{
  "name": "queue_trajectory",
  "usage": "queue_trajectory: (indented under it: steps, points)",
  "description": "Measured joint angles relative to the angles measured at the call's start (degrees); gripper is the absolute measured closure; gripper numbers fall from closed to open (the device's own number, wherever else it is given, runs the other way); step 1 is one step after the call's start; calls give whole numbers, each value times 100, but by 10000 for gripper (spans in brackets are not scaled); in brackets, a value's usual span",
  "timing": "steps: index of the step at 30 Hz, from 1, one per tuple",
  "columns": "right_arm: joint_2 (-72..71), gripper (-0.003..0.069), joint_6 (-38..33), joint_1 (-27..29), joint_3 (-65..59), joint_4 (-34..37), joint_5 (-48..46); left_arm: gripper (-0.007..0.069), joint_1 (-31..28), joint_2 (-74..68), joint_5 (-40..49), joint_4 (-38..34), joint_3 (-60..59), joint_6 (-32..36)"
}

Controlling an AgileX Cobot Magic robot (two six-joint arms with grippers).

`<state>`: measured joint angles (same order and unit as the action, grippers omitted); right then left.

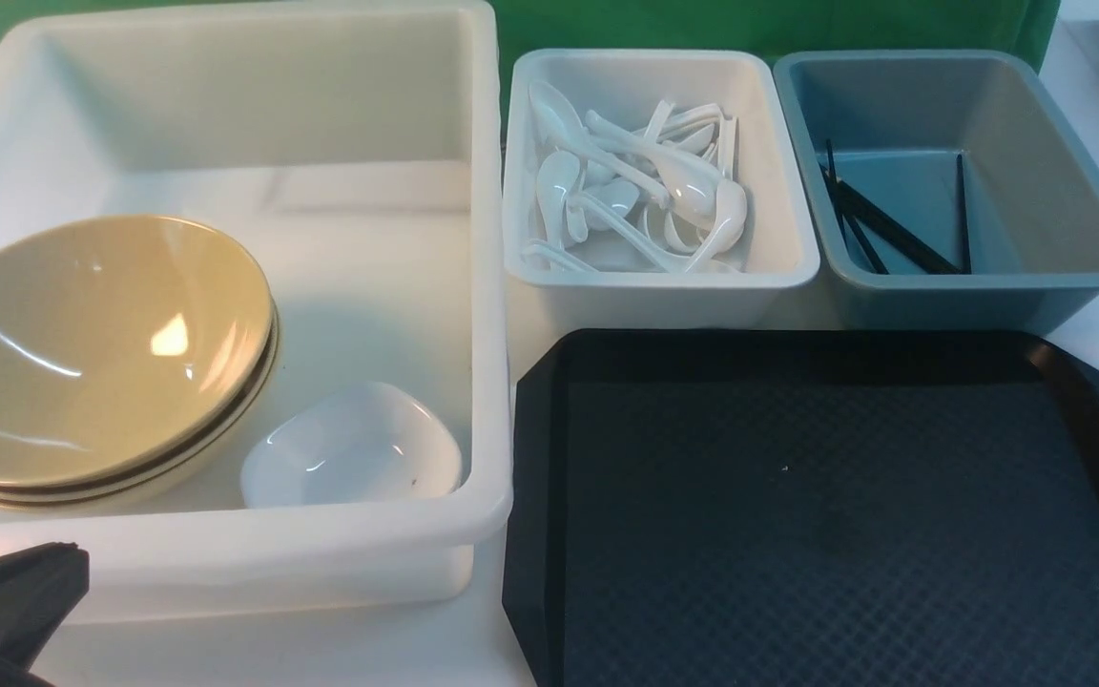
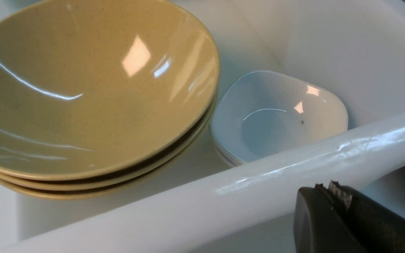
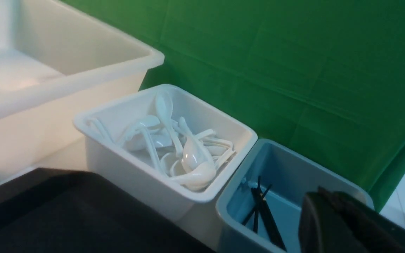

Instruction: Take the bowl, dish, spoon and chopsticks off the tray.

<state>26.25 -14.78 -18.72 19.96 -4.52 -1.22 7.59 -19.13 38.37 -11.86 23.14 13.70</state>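
Observation:
The black tray [image 1: 826,496] lies at the front right with nothing on it; its corner shows in the right wrist view [image 3: 65,214]. The tan bowl [image 1: 92,343] tops a stack in the big white tub [image 1: 487,315], also seen in the left wrist view [image 2: 90,88]. The small white dish [image 1: 354,447] sits beside it [image 2: 276,116]. White spoons [image 1: 635,186] lie in the small white tub [image 3: 185,158]. Black chopsticks [image 1: 883,229] lie in the grey-blue tub [image 3: 262,211]. My left gripper [image 2: 325,188] is shut and empty outside the big tub's front rim. My right gripper [image 3: 323,193] is closed, most likely on something thin, near the grey-blue tub.
The small white tub [image 1: 778,258] and the grey-blue tub [image 1: 1084,219] stand side by side behind the tray. A green backdrop [image 3: 294,70] rises behind the tubs. The left arm's dark body [image 1: 6,601] shows at the front left corner.

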Motion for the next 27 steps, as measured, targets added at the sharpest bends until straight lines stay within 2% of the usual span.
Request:
queue_trajectory:
  steps: [7, 11, 13, 19, 22, 23, 25, 27]
  points:
    - [-1366, 619, 0, 1, -162, 0, -1941, 633, 0, 0, 0, 0, 0, 20]
    - [-1599, 617, 0, 1, -162, 0, -2953, 633, 0, 0, 0, 0, 0, 25]
    - [-1608, 615, 0, 1, -163, 0, -3171, 633, 0, 0, 0, 0, 0, 25]
    - [-1608, 615, 201, 1, -163, -278, -3298, 633, 0, 0, 0, -5, 0, 25]
    - [-1608, 615, 1081, 1, -171, -674, -3284, 633, 0, 0, 0, -5, 0, 25]
    - [-1608, 615, 1081, 1, -179, -700, -3272, 633, 0, 0, 0, -5, 0, 25]
    - [-1667, 615, 1670, 56, -351, -1018, -2963, 633, 0, 0, 0, -5, 0, 25]
    - [-1763, 614, 1906, 176, -515, -1126, -2751, 633, 0, 0, 0, -5, 0, 25]
